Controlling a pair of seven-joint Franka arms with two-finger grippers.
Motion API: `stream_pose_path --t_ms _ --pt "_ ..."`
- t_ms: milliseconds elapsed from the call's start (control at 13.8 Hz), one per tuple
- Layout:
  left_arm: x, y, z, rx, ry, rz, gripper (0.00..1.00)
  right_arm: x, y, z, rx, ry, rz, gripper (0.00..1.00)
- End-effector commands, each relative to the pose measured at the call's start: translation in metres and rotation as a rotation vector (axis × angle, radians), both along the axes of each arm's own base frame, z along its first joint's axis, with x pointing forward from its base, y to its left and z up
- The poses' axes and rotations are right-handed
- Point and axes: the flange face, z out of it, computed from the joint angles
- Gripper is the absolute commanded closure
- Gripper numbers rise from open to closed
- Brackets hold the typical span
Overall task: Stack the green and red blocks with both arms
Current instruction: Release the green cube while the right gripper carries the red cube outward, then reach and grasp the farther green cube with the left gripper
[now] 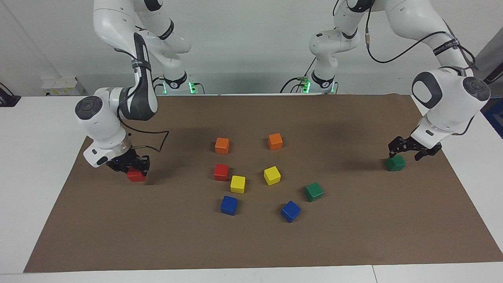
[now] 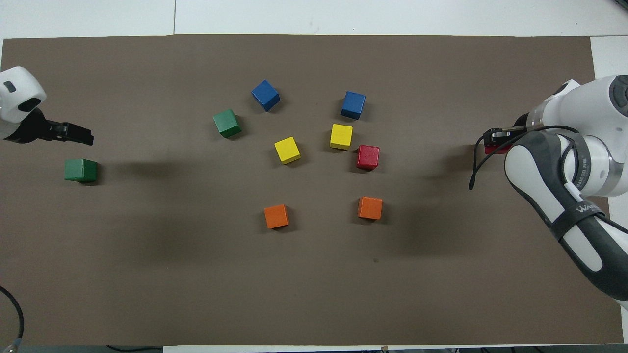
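Note:
A green block lies on the brown mat at the left arm's end. My left gripper hangs well above it and off to one side, open and holding nothing. At the right arm's end, my right gripper is shut on a red block, held low at the mat. A second green block and a second red block lie loose in the middle cluster.
Two orange cubes, two yellow cubes and two blue cubes lie around the middle of the mat. White table borders it.

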Motion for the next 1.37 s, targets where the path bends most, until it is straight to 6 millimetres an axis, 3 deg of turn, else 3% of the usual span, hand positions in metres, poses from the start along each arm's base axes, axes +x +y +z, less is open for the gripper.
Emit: stream_pose_path --t_ms 0,289,361,506,867,1084,1301 --pt "0.009 -0.081 -0.003 -0.016 0.018 0.209 0.00 -0.014 -0.003 -0.008 0.010 -0.016 -0.021 1.00" --pt "0.009 -0.174 -0.003 -0.067 -0.023 0.434 0.00 -0.020 -0.018 -0.024 0.007 -0.027 -0.009 1.00" --pt "0.011 -0.196 -0.023 -0.063 -0.006 0.466 0.00 -0.019 -0.019 -0.027 0.007 -0.030 0.000 1.00" --pt "0.027 -0.231 -0.042 -0.065 0.000 0.530 0.00 -0.022 -0.019 -0.033 0.007 -0.029 0.002 1.00" --pt "0.043 -0.250 -0.085 -0.080 -0.015 0.642 0.00 -0.024 -0.019 -0.043 0.006 -0.046 0.004 1.00" --pt "0.047 -0.249 -0.094 -0.094 -0.030 0.653 0.00 -0.023 -0.020 -0.048 0.005 -0.050 0.015 0.99" --pt "0.050 -0.252 -0.101 -0.109 -0.056 0.666 0.00 -0.023 -0.020 -0.051 0.006 -0.046 0.016 0.88"
